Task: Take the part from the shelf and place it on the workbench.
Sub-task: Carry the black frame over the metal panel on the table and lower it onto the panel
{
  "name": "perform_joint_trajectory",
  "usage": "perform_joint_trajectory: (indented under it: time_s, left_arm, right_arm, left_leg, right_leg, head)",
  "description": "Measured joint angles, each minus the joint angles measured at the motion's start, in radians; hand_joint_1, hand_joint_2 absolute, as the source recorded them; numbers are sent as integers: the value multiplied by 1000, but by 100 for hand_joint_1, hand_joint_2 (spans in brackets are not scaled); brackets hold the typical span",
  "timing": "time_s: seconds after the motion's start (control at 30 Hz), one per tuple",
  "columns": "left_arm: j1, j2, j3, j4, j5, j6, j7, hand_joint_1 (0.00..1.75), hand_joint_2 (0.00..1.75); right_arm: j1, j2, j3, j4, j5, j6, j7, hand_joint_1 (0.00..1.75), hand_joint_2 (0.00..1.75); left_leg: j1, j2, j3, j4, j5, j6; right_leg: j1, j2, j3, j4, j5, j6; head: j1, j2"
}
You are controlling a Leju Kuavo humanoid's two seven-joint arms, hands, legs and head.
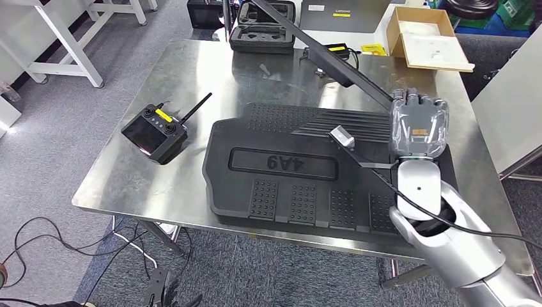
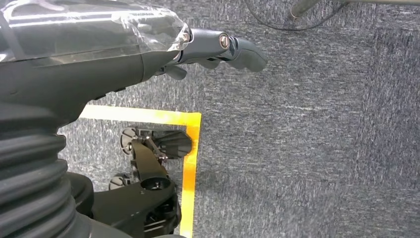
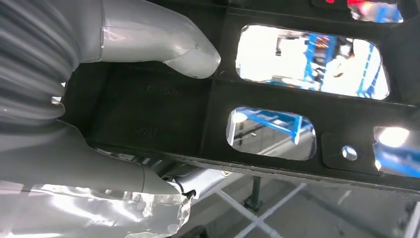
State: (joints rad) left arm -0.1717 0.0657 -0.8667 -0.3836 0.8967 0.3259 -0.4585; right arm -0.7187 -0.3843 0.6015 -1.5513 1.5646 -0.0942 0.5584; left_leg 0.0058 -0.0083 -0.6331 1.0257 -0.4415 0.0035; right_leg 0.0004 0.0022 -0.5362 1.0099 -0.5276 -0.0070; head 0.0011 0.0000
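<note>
a: where is the part sitting?

b: the black plastic panel, marked "4a9", is lying flat on the steel table, taking up most of its near right side and reaching the front edge.

a: and the right hand?

b: the right hand is gripping another long black part above the panel. from the head view its fingers are curling around the end of that part. in the right wrist view the thumb is pressing against the held part's ribbed side, the one with the cut-out windows.

a: the left hand?

b: the left hand is hanging over grey carpet and a yellow tape line, holding nothing. its fingers seem loosely curled, but the angle is poor, so i cannot tell how wide it is.

a: anything else on the table?

b: a black remote controller with an antenna is lying well left of the panel, and an open cardboard box is sitting at the far right corner.
</note>
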Motion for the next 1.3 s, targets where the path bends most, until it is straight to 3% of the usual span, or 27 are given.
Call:
perform_joint_trajectory:
  time_s: [0.27, 0.5, 0.87, 1.07, 1.13, 1.2, 1.3]
  left_arm:
    - [7, 2, 0, -6, 24, 10, -3, 0, 175]
    - [28, 10, 0, -9, 68, 19, -27, 0, 175]
    - [45, 11, -1, -10, 133, 34, -69, 0, 175]
    - [51, 11, -4, -10, 147, 34, -74, 0, 175]
    - [51, 11, -5, -10, 151, 34, -74, 0, 175]
    - [51, 11, -6, -10, 153, 34, -75, 0, 175]
    - [51, 11, -6, -10, 158, 34, -76, 0, 175]
  right_arm:
    - [8, -67, 4, 64, -22, 18, 28, 175, 175]
    - [92, -122, -23, 77, -70, -109, 43, 175, 175]
    - [233, -115, -40, 71, -9, -324, 8, 175, 175]
    - [281, -99, -41, 66, 6, -378, 28, 162, 175]
    - [283, -98, -40, 66, 6, -372, 38, 139, 175]
    - [283, -97, -39, 66, 6, -360, 40, 102, 175]
    - [284, -95, -36, 62, 6, -325, 38, 24, 175]
  left_leg:
    - [-1, 0, 0, 0, 0, 0]
    - [-1, 0, 0, 0, 0, 0]
    - [-1, -1, 2, -3, 0, 0]
    - [-1, -1, 2, -3, 0, 0]
    - [-1, -1, 2, -3, 0, 0]
    - [-1, -1, 2, -3, 0, 0]
    - [-1, 0, 3, -3, 0, 0]
  right_leg:
    - [-1, -1, 0, -1, 0, 0]
    - [-1, -1, 0, -1, 0, 0]
    - [0, -2, 1, -2, 0, 0]
    - [0, -2, 1, -2, 0, 0]
    - [0, -2, 2, -2, 0, 0]
    - [0, -2, 2, -2, 0, 0]
    - [0, -2, 2, -2, 0, 0]
  head:
    - [0, 0]
    - [0, 0]
    - [0, 0]
    - [0, 0]
    - [1, 0]
    - [1, 0]
    - [2, 0]
